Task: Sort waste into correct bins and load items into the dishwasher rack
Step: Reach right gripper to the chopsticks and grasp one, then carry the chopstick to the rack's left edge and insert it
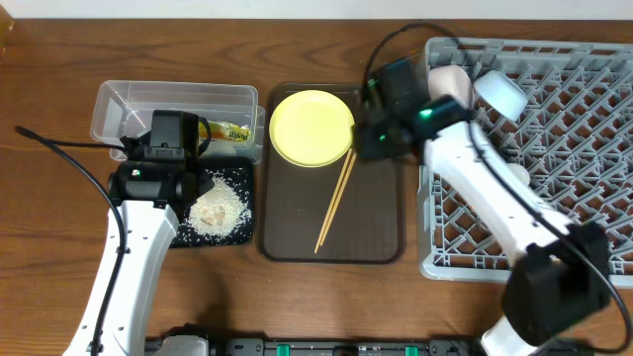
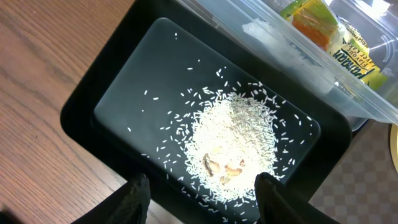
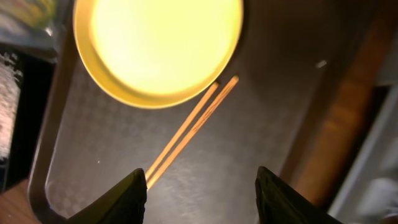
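Left tool (image 2: 202, 198) spread over shallow black tray's (image 2: 124, 93) white rice pile (image 2: 233, 149), its brown bits clear in the left wrist view. Right tool (image 3: 200, 194) spread over two wooden chopsticks (image 3: 189, 130) at round yellow plate's (image 3: 158, 43) 5 o'clock.

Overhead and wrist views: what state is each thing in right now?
clear tub: holds the snack wrapper.
black tray: holds the rice pile.
yellow plate: empty, on the brown tray, not racked.
chopsticks: lying on the brown tray, ends at the plate's rim.
dishwasher rack: two cups in its far corner.
left gripper: open, above the rice.
right gripper: open, above the chopsticks.
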`<state>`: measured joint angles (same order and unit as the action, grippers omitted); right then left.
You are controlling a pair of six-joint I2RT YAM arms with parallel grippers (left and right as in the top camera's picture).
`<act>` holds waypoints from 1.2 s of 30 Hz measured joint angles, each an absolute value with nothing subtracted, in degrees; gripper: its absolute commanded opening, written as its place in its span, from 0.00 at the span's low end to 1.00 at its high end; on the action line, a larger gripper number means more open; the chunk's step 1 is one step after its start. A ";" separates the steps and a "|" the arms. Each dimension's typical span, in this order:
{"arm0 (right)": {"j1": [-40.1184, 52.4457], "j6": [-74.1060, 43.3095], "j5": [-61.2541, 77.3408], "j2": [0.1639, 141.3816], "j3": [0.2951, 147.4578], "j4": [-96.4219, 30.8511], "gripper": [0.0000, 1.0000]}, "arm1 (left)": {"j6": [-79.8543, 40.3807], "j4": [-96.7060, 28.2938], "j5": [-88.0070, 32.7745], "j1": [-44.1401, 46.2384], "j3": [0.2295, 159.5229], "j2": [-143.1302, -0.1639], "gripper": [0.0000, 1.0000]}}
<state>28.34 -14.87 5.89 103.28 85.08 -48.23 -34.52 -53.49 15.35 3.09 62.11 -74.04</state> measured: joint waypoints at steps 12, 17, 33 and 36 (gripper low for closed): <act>35.79 -30.24 -0.58 114.76 84.73 -48.77 0.52 | -34.52 -53.52 15.35 3.09 62.11 -74.04 0.57; 36.67 -33.52 -1.04 118.26 84.62 -49.08 0.51 | -34.52 -53.52 15.33 3.09 62.11 -74.04 0.57; 37.10 -35.83 -2.55 118.91 83.61 -48.99 0.50 | -34.52 -53.52 15.35 3.09 62.11 -74.04 0.57; 37.10 -36.25 -2.61 118.91 82.52 -48.53 0.50 | -34.52 -53.52 15.35 3.09 62.11 -74.04 0.57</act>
<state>37.10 -36.25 -2.61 118.91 82.52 -48.53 -34.52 -53.52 15.35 3.09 62.11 -74.04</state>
